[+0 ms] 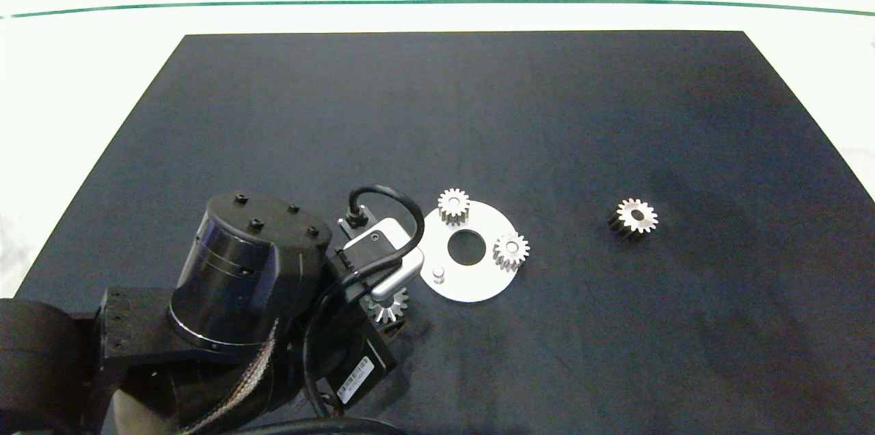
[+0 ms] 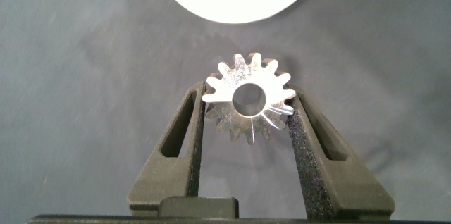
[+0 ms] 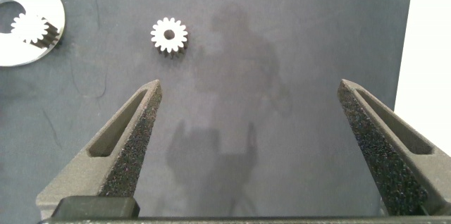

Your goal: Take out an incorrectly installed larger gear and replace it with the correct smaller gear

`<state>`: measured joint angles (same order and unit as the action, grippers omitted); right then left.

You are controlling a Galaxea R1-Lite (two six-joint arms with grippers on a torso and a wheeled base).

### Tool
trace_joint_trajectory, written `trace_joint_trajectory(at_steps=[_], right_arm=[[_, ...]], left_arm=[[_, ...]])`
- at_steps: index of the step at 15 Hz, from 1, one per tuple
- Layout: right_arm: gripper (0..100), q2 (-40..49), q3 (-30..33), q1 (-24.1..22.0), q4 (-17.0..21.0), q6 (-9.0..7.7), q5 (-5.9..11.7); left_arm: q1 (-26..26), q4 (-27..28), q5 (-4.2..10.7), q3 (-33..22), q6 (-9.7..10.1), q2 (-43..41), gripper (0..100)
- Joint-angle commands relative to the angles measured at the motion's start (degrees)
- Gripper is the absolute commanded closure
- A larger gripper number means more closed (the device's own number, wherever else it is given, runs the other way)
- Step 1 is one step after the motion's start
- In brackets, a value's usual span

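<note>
Smaller gear (image 2: 248, 101): clamped between the left gripper (image 2: 246, 115) fingers, just beside the white round plate (image 1: 478, 278) on the black mat (image 1: 478, 113). Larger gear (image 1: 634, 217): flat on the mat, well apart to the plate's right. Right gripper (image 3: 250, 122): fingers wide apart above bare mat; two small gears (image 1: 453, 206) sit on the plate.

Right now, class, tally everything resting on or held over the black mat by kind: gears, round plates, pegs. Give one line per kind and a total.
Gears: 4, namely two small gears on the plate, the larger gear alone on the mat, and the smaller gear in the left gripper.
Round plates: 1, the white plate.
Pegs: 3, one bare and two through the gears on the plate.
Total: 8
</note>
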<state>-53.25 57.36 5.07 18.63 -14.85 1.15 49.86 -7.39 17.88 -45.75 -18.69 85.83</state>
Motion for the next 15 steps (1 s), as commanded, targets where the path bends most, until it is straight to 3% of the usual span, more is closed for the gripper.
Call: trace_joint_trajectory(at_steps=[1, 15], right_arm=[[0, 0.87, -0.67, 0.03, 0.09, -0.09, 0.00], [0, 1.66, -1.63, 0.11, 0.09, 0.61, -0.09]], left_arm=[[2.35, 0.09, 0.57, -3.64, 0.14, 5.13, 78], [2.35, -0.26, 1.80, -12.96, 0.23, 13.22, 78]])
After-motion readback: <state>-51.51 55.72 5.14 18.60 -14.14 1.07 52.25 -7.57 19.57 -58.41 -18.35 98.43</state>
